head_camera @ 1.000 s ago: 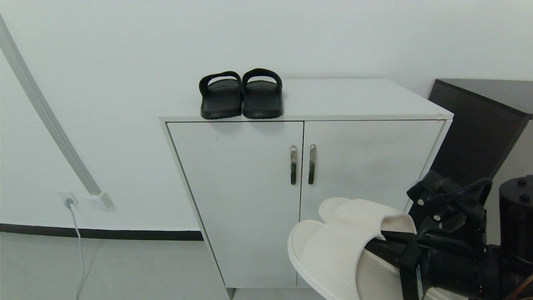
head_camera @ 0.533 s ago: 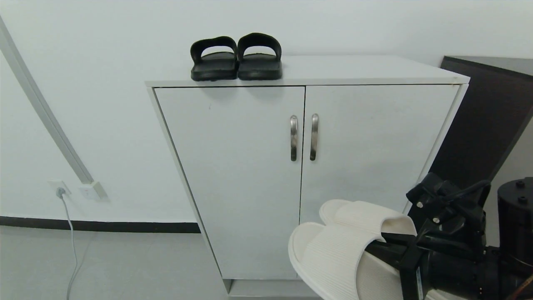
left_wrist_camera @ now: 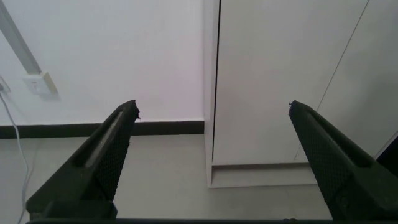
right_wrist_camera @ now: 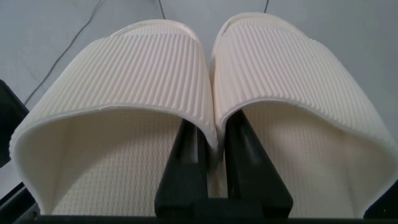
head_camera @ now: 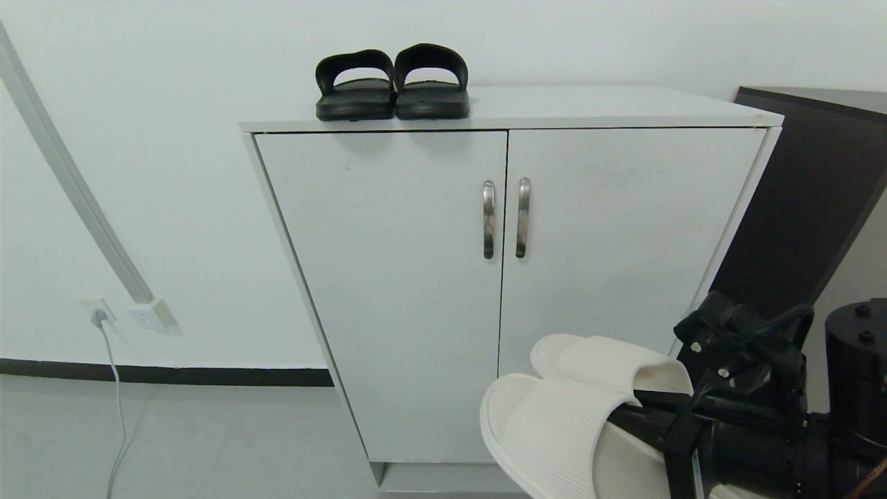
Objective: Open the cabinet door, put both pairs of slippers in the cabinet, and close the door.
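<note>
Right claw (head_camera: 627,414) grips white slippers (head_camera: 554,430) before cabinet (head_camera: 388,277).

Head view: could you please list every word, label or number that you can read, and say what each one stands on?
None: the cabinet, the black slippers on top of it and the white slippers show no readable print.

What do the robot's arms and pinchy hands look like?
Both are black. The left gripper has two long flat fingers with a dotted texture, narrowing to the tips. The right gripper has smooth dark fingers; its arm is chunky and round, with looping black cables and small silver screws.
</note>
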